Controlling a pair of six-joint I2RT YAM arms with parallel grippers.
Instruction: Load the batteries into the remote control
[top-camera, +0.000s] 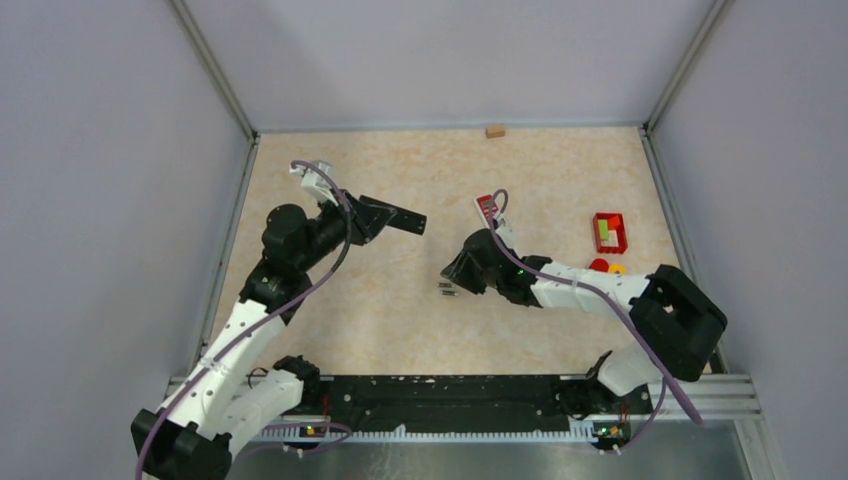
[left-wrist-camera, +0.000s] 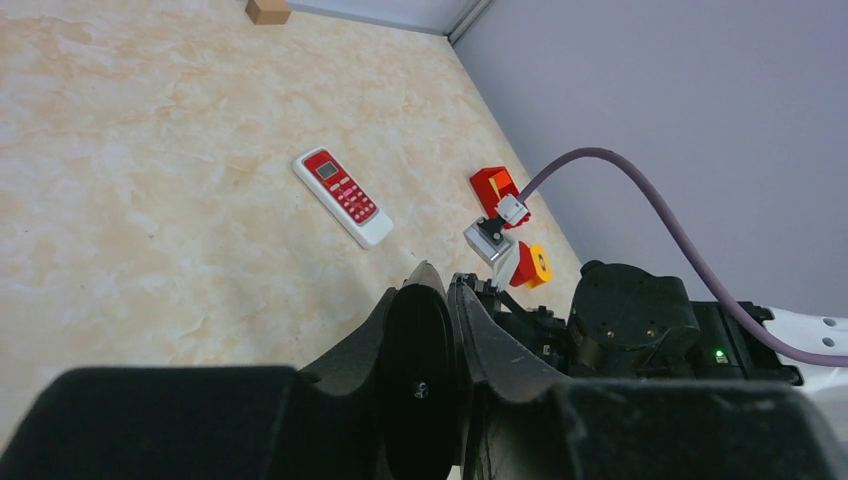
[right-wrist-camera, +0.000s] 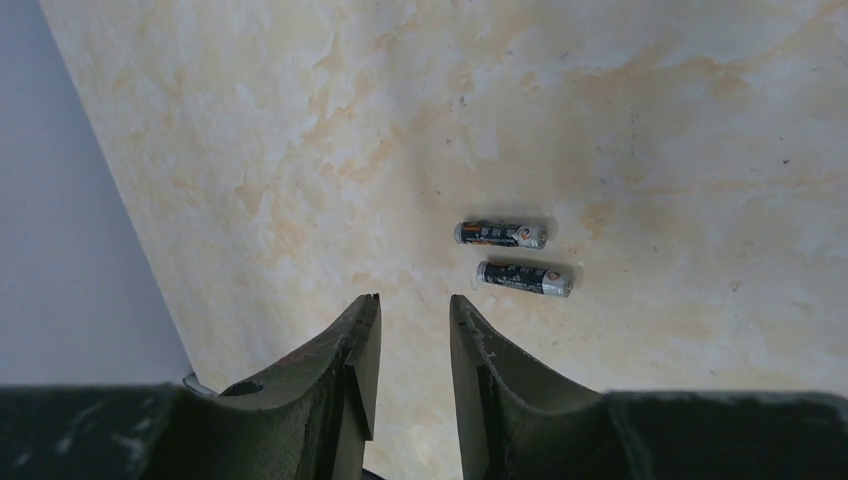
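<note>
Pick step underway: right pincer (right-wrist-camera: 412, 300) is hovering part-open and empty, just short of two batteries (right-wrist-camera: 501, 234) lying on the table (right-wrist-camera: 300, 120). Remote (left-wrist-camera: 343, 197) is lying apart. Left pincer (left-wrist-camera: 443, 272) is clamping a dark piece (unidentifiable). Next: centre over one battery, then close.

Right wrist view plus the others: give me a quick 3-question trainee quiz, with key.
1. Multiple choice: how many batteries lie on the table ahead of the right gripper? A one, B two, C four.
2. True or false: the right gripper is clamped on a battery.
3. Fill in: the red-and-white remote lies with its buttons facing ____.
Key: 1 B; 2 false; 3 up.
</note>
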